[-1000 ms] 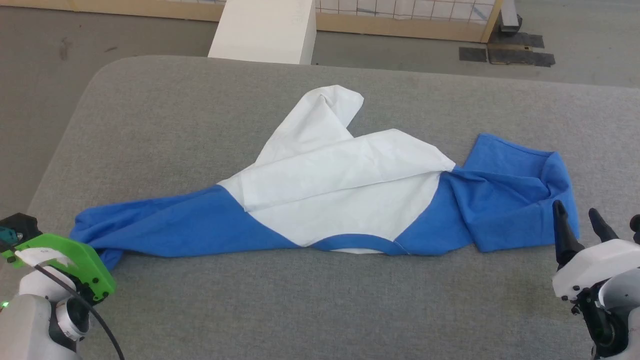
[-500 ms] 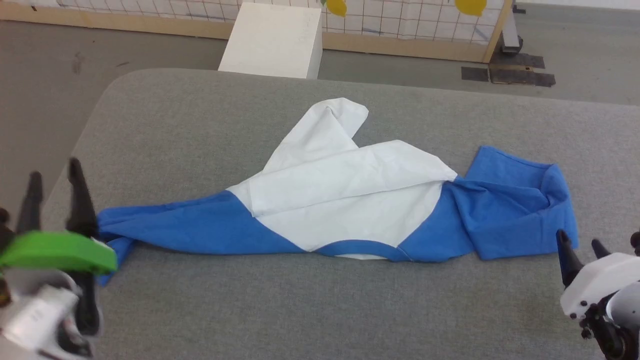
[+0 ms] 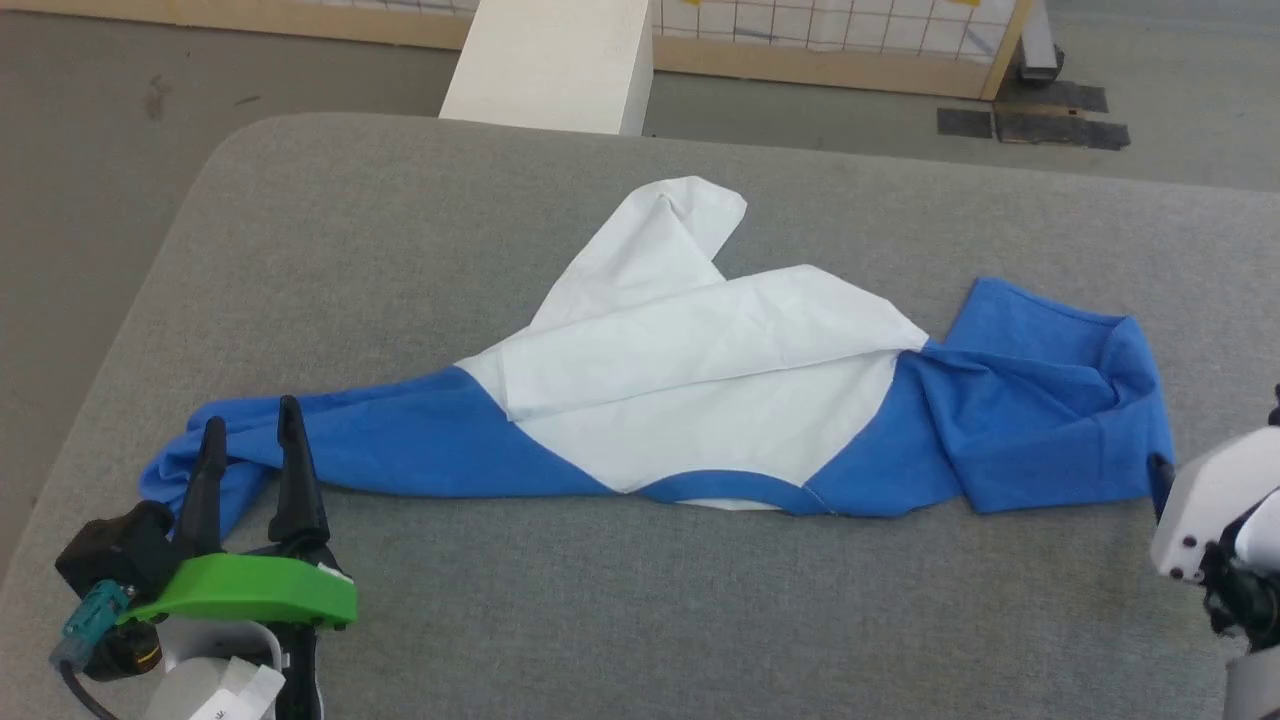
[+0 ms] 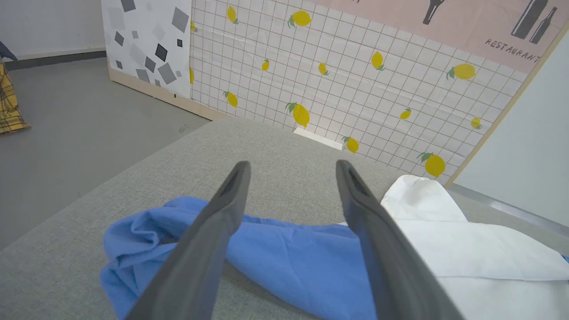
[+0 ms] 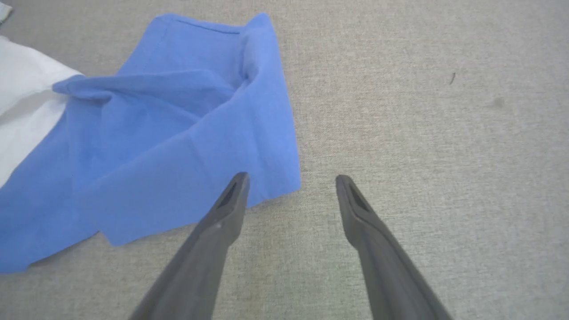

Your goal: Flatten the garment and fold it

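- Starting at the left, we are seeing the left end effector (image 3: 252, 418) hovering over the near left part of the grey counter (image 3: 600, 620). Its two dark fingers are standing well apart and gripping nothing.
- Those fingers are pointing across the bunched cuff end of the blue left sleeve (image 3: 400, 450). In the left wrist view the crumpled cloth is showing between and below them, and they are not touching it.
- The garment (image 3: 700, 400) is lying across the middle of the counter, with its blue neck trim (image 3: 730, 490) facing the near edge and a sleeve running out to each side.
- Its white body is lying folded over itself, and a rumpled flap is reaching toward the far edge.
- The right sleeve (image 3: 1040, 420) is lying doubled back in a creased heap.
- The right end effector (image 5: 291, 178) is hanging at that sleeve's near corner, its fingers spread and empty. One fingertip is showing over the sleeve's edge and the other over bare counter.
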Controlling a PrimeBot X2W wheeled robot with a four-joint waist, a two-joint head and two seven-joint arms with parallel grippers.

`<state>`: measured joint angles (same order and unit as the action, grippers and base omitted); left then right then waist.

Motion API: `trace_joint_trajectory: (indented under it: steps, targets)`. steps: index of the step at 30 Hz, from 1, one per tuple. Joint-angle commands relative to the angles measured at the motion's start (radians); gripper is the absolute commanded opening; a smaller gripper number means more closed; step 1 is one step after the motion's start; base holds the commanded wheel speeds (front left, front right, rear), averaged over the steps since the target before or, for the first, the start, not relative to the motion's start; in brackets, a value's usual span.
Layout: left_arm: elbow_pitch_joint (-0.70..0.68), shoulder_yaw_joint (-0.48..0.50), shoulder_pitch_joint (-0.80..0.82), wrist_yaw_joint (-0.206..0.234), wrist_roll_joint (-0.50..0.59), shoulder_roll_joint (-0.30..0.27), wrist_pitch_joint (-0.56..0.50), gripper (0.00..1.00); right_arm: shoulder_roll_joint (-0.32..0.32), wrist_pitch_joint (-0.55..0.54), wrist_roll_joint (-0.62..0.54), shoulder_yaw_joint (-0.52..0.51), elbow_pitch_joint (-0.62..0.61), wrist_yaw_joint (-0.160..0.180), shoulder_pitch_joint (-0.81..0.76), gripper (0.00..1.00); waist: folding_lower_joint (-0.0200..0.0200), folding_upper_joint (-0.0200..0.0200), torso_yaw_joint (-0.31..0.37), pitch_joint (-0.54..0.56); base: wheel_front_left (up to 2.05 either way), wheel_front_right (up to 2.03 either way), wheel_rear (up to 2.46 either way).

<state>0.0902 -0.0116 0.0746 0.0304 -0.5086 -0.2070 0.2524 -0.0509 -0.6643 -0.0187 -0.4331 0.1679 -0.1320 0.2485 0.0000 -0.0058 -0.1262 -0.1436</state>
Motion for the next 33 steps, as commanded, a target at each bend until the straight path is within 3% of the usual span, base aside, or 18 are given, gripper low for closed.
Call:
trace_joint_trajectory:
  steps: [1,7,15,16,17,18,27,33]
  targets:
    - [0.003,0.0,0.014,-0.008,0.021,0.006,0.007,1.0,-0.001,-0.01,-0.024,-0.012,0.014,0.001,0.034,1.0,0.0,0.0058,-0.014,-0.02,0.0,0.0,0.0]
    - [0.012,-0.005,0.04,-0.023,0.029,0.022,0.008,1.0,-0.032,-0.045,-0.095,-0.014,0.11,0.001,0.088,1.0,0.0,0.0058,-0.041,-0.07,0.0,0.0,0.0]
    - [0.024,0.006,0.06,-0.037,0.036,0.034,0.009,1.0,-0.043,0.009,-0.087,0.017,0.201,0.001,0.118,1.0,0.0,0.0058,-0.048,-0.114,0.0,0.0,0.0]
    - [0.025,0.008,0.061,-0.039,0.038,0.036,0.009,1.0,-0.047,0.01,-0.078,0.02,0.208,0.001,0.123,0.38,0.0,0.0058,-0.046,-0.114,0.0,0.0,0.0]
    - [0.026,0.01,0.062,-0.04,0.04,0.037,0.009,1.0,-0.053,0.015,-0.07,0.023,0.209,0.001,0.127,0.07,0.0,0.0058,-0.044,-0.113,0.0,0.0,0.0]
    - [0.029,0.01,0.062,-0.041,0.041,0.039,0.009,1.0,-0.064,0.018,-0.059,0.032,0.208,0.001,0.13,0.0,0.0,0.0058,-0.042,-0.111,0.0,0.0,0.0]
    - [0.046,0.006,0.067,-0.051,0.046,0.045,0.009,1.0,-0.22,-0.01,-0.028,-0.076,0.12,0.001,0.123,0.0,0.0,0.0058,-0.03,-0.078,0.0,0.0,0.0]
    - [0.055,-0.001,0.071,-0.057,0.04,0.044,0.008,1.0,-0.239,-0.026,-0.08,-0.177,0.111,0.001,0.113,0.0,0.0,0.0058,-0.031,-0.087,0.0,0.0,0.0]
